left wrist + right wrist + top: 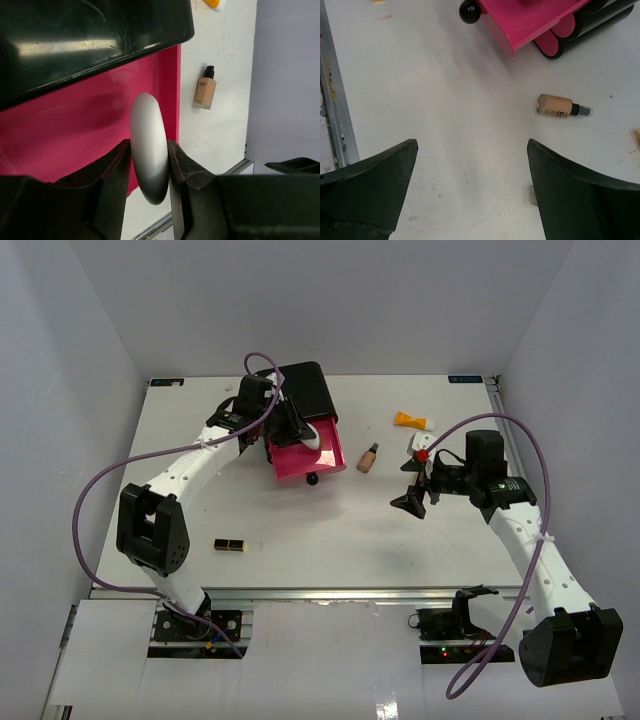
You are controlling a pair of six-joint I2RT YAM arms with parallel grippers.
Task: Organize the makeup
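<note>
Pads (117, 170) of the left gripper (149, 167) pressed on both sides of a white egg-shaped piece (147, 125) and held it over the pink drawer (75, 125). That drawer stood open at the front of the black box (90, 35). Whether the egg touched the drawer's floor could not be told.

The right gripper (471, 150) hung above the white table (330, 540) with its jaws spread wide, to the right of the drawer and well apart from it. 1 tan bottle (555, 105) with a dark cap lay on its side between the drawer and that gripper, touching neither. An orange tube (412, 420) with a white cap lay farther back on the right. 1 black-and-gold lipstick case (229, 544) lay flat near the front left — close to the left arm's elbow, far from the box.
</note>
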